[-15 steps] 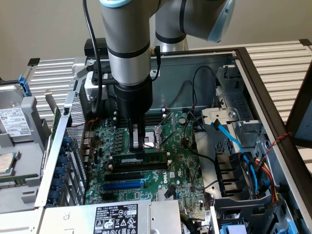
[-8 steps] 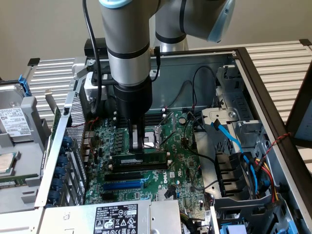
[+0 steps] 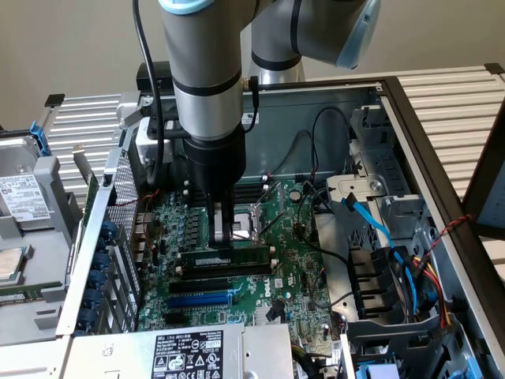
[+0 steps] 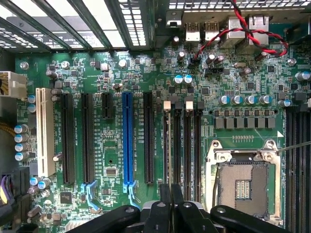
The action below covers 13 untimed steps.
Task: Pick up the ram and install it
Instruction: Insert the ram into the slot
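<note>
Ram [image 3: 237, 257] stood on its long edge directly under the hand [image 3: 224, 239] [image 4: 170, 196], its green board and black chips showing, over the black memory slots of the motherboard [image 3: 293, 260]. The hand's fingers [image 3: 218, 225] were clenched close together on the ram's top edge, near its middle. Whether the stick was fully seated could not be told. An empty CPU socket [image 4: 243, 182] lay just beside the hand, and the blue slot [image 4: 127, 141] lay a few slots off on the hand's other side.

Silver-grey arm [image 3: 205, 47] with pale blue joint caps [image 3: 359, 35], black wrist [image 3: 215, 166], black cable [image 3: 142, 39] and black pincer [image 3: 225, 239].
</note>
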Tool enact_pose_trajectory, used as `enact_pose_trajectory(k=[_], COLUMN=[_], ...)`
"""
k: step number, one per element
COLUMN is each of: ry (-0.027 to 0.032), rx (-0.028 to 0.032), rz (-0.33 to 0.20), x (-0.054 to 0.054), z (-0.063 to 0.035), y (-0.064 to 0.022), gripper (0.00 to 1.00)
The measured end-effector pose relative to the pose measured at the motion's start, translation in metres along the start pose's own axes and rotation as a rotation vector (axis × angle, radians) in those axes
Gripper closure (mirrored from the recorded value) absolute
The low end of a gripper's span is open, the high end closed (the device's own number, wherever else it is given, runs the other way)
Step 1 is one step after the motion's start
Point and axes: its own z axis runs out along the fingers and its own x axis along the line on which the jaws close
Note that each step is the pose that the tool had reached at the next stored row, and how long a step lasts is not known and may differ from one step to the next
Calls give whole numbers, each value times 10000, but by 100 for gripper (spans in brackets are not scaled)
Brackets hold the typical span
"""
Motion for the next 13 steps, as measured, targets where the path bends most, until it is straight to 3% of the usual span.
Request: enact_pose_trajectory(k=[13], ry=[0], rx=[-1], rz=[0], x=[0], z=[23], y=[1], gripper=[88])
